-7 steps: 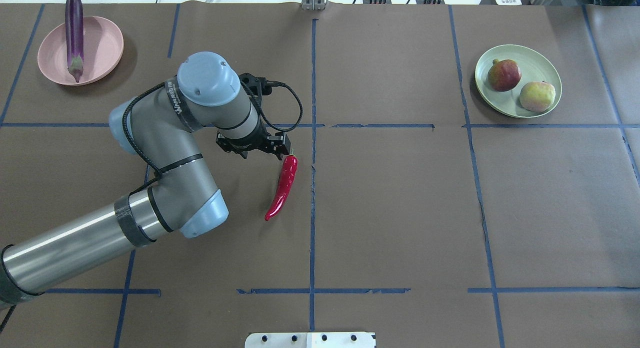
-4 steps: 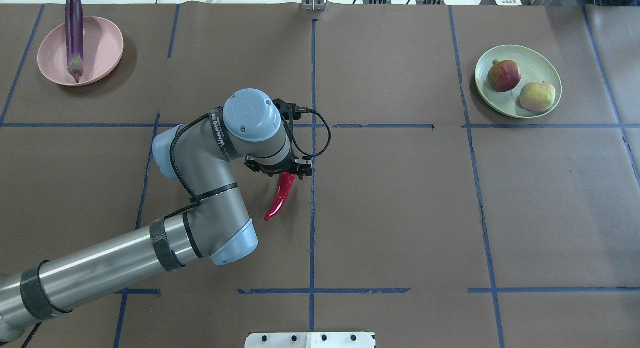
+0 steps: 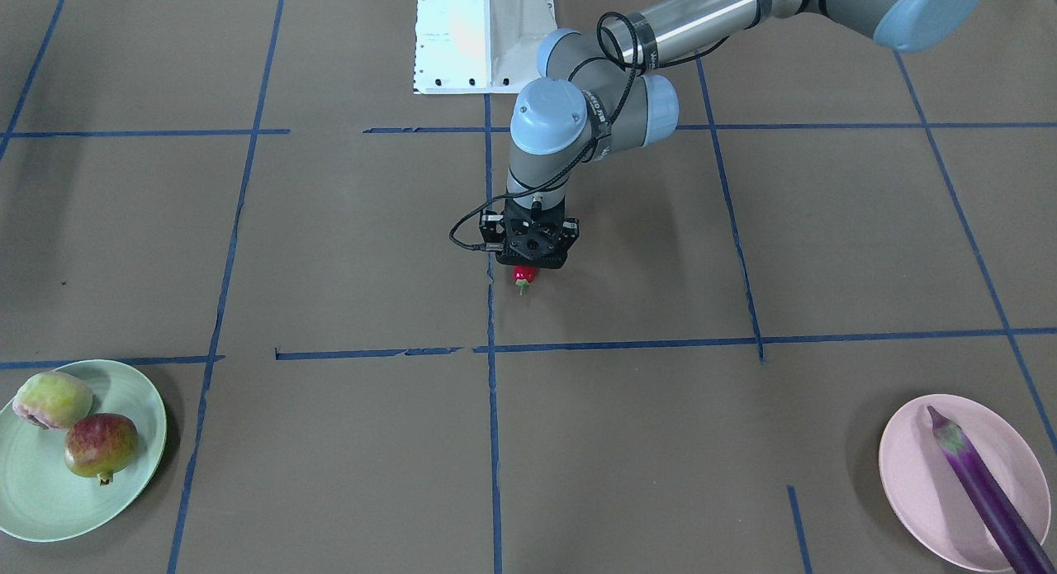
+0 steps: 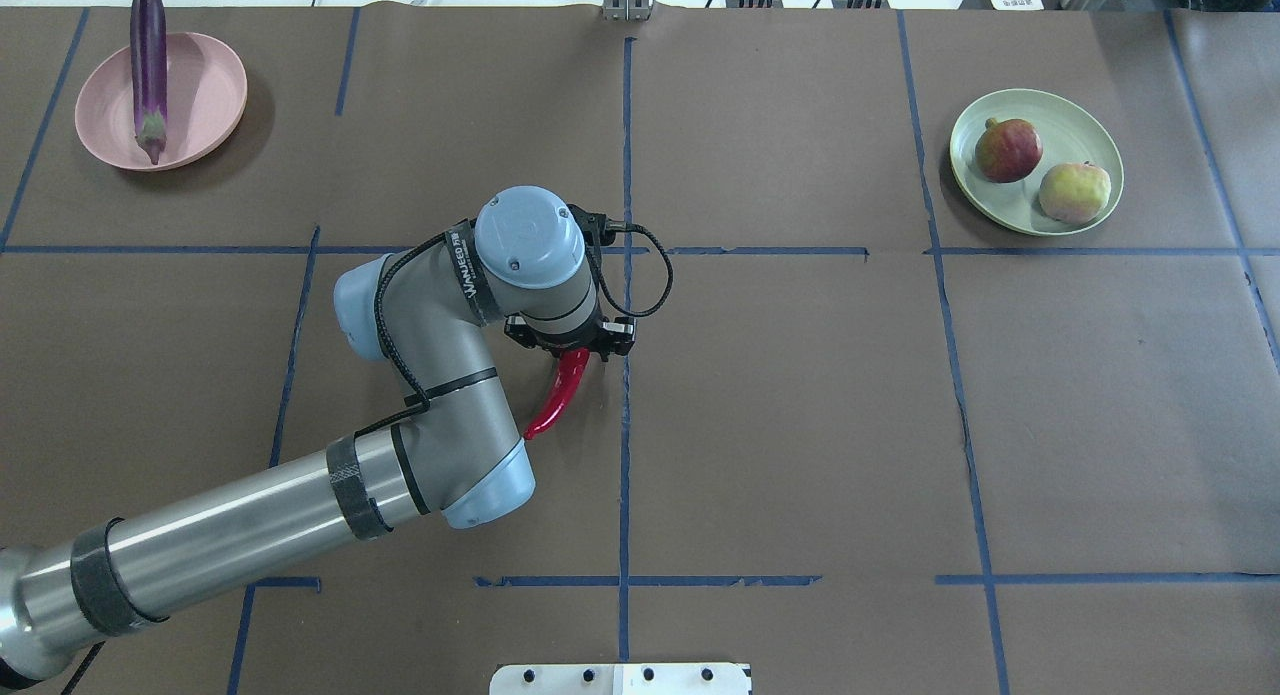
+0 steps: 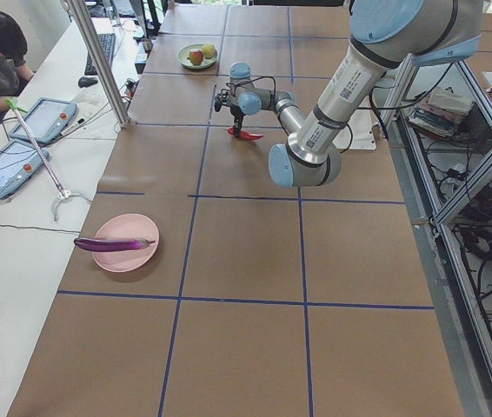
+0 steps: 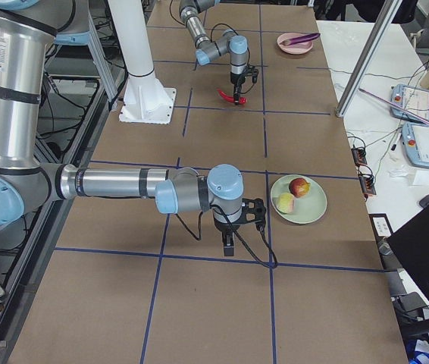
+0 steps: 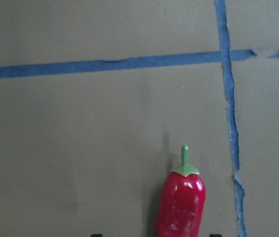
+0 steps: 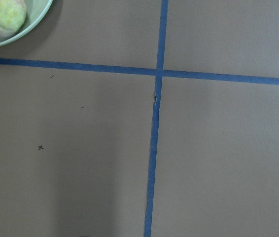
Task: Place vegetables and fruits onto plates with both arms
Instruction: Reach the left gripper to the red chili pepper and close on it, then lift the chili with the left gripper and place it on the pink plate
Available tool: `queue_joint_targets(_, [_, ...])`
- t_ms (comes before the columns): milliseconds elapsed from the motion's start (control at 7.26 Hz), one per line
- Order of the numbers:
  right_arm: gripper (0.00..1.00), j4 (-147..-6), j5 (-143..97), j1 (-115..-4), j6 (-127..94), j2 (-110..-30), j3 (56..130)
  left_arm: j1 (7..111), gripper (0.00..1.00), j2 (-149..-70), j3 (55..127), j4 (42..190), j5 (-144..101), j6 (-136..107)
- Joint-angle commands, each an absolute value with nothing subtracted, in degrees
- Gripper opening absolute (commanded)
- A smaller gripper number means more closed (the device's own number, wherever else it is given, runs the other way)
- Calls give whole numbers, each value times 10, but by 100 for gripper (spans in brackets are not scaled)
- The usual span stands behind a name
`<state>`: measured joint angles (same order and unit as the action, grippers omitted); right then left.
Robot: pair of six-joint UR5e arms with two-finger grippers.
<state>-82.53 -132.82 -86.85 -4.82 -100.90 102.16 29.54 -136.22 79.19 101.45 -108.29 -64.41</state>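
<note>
Pink plate [image 4: 215, 85], far left in the overhead view, is loaded with the eggplant [image 4: 148, 65], whose tip overhangs the far rim. Bare room is left beside it. Near the middle, the chili pepper [image 4: 555, 400] lies on the brown paper, its stem end straddled by the left gripper [image 4: 572, 347], jaws spread, nothing clamped yet. The grasp is best closed squarely across the thick shoulder, lest the glossy skin squirt out. At right, both fruits [image 4: 1008, 149] sit on the green plate [image 4: 1085, 125]. The right gripper [image 6: 230, 241] is parted wide.
</note>
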Motion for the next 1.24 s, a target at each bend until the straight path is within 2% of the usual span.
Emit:
queue_joint_targets(0, [100,-824,-1327,-868,-47,-1009,1020,295,38,-1361,790,1013,-1083,-643])
queue_joint_targets(138, [100,-824,-1326,-868,-47,-1009,1020,301,7,-1361,794,1007,-1082,-649])
queue_joint_targets(276, [100,-824,-1325,-868,-47,-1008,1019,327,4,-1348,820,982,-1083,-649])
queue_joint_targets(413, [100,-823,-1325,-868,-48,-1008,1019,366,4,-1314,876,975,-1089,-649])
queue_joint_targets(689, [100,-822,-1325,-868,-47,-1008,1017,496,4,-1293,864,969,-1142,-644])
queue_joint_targets(827, [100,-821,-1325,-867,-48,-1007,1014,557,5,-1288,805,975,-1188,-622])
queue_joint_targets(1102, [100,-819,-1325,-867,-47,-1008,1012,638,11,-1306,650,993,-1200,-466])
